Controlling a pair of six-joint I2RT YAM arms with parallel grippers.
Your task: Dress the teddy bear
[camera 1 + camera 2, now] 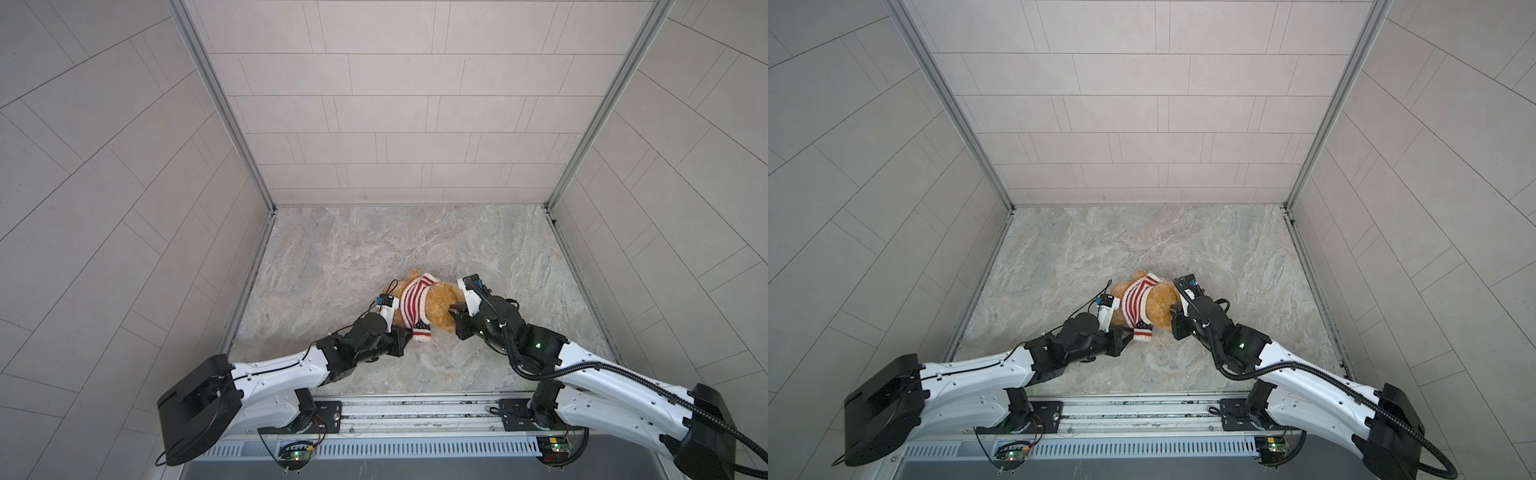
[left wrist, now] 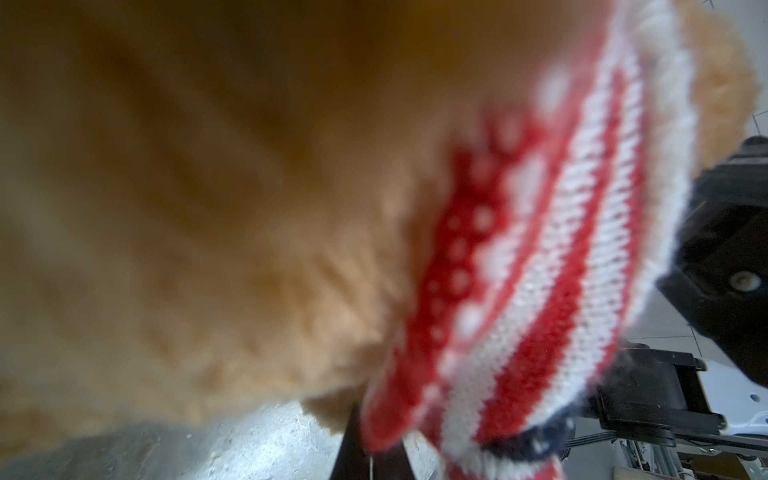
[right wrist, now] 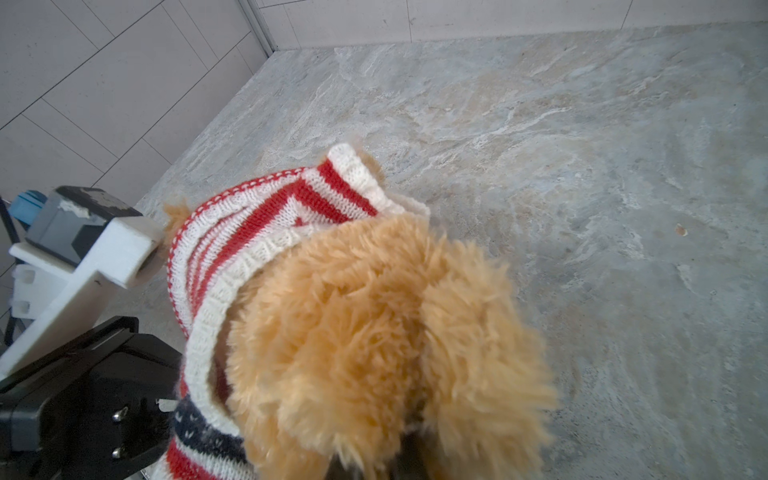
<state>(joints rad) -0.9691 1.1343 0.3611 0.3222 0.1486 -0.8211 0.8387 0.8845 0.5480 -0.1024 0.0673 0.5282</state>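
The golden-brown teddy bear (image 1: 438, 305) (image 1: 1158, 303) lies on the marble table, with a red-and-white striped sweater (image 1: 411, 299) (image 1: 1136, 299) pulled over part of its body. My left gripper (image 1: 409, 334) (image 1: 1127, 330) sits at the sweater's near end by the navy cuff. In the left wrist view its dark fingers meet at the sweater's (image 2: 561, 270) red hem, left gripper (image 2: 370, 449) shut on it, with bear fur (image 2: 187, 208) alongside. My right gripper (image 1: 453, 311) (image 1: 1173, 309) is shut on the bear's uncovered end. In the right wrist view its fingers are buried in the fur (image 3: 374, 332), right gripper (image 3: 374, 465) mostly hidden.
Tiled walls enclose the marble table (image 1: 415, 241) on three sides. A metal rail (image 1: 415, 411) carrying both arm bases runs along the front edge. The left arm's white camera mount (image 3: 83, 257) sits close beside the sweater (image 3: 270, 216).
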